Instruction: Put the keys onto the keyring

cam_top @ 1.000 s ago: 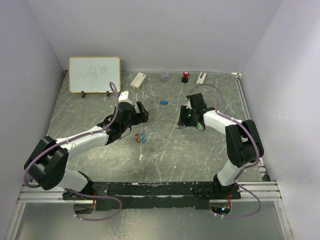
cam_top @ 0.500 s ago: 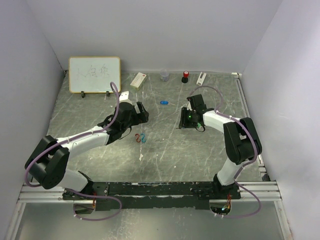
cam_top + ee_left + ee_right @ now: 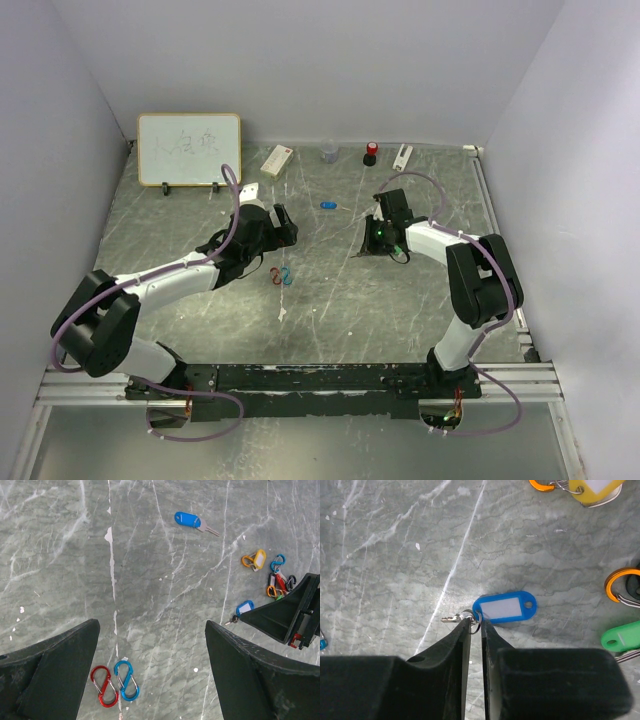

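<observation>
The right pincer [image 3: 476,625] is closed to a narrow slit on the small ring of a blue-tagged key [image 3: 505,608] lying on the surface [image 3: 395,555], its blade half hidden by a fingertip, a green tag [image 3: 622,636] cut off at the frame edge, while the left pincer [image 3: 150,630] gapes wide, empty.

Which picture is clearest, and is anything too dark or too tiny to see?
Right wrist view: clearest; the blue-tagged key is sharp, though the right gripper is plain black with no detail. Left wrist view: also sharp, carabiners crisp, table evenly lit. Top view: everything is small, and the whiteboard writing is too faint to read.
</observation>
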You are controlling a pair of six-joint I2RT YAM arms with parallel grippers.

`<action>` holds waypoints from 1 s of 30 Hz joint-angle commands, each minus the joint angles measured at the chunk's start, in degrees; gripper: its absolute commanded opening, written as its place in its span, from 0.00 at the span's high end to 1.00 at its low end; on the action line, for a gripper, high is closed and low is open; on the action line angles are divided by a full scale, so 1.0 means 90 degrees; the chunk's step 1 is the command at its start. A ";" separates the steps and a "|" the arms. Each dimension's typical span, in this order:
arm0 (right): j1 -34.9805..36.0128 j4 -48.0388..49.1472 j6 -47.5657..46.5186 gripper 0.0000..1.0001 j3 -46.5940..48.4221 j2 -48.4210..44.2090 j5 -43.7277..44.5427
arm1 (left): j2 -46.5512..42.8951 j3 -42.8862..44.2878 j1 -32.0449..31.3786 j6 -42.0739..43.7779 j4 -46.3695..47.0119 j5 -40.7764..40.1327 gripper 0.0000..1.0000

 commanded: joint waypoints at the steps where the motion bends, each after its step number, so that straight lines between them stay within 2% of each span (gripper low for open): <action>1: -0.0045 0.0212 0.0031 0.87 -0.0069 0.0029 -0.0084 | 0.0054 0.0275 0.0047 0.0072 0.0083 0.0129 0.03; 4: -0.0027 0.0293 0.0062 0.86 -0.0029 0.0018 -0.0180 | 0.0045 0.0277 0.0044 0.0074 0.0075 0.0114 0.03; 10: 0.0240 0.0406 0.0179 0.71 0.0198 0.0182 -0.0251 | 0.0018 0.0268 0.0056 0.0102 0.0053 0.0100 0.03; 12: 0.0344 0.0432 0.0211 0.70 0.0269 0.0264 -0.0232 | -0.0003 0.0257 0.0059 0.0101 0.0045 0.0099 0.03; 19: 0.0630 0.0486 0.0318 0.75 0.0557 0.0403 -0.0087 | -0.0108 0.0203 0.0103 0.0115 0.0022 0.0070 0.03; 30: 0.0915 0.0448 0.0188 0.77 0.0741 0.0428 0.0057 | -0.0102 0.0189 0.0130 0.0113 0.0029 0.0107 0.03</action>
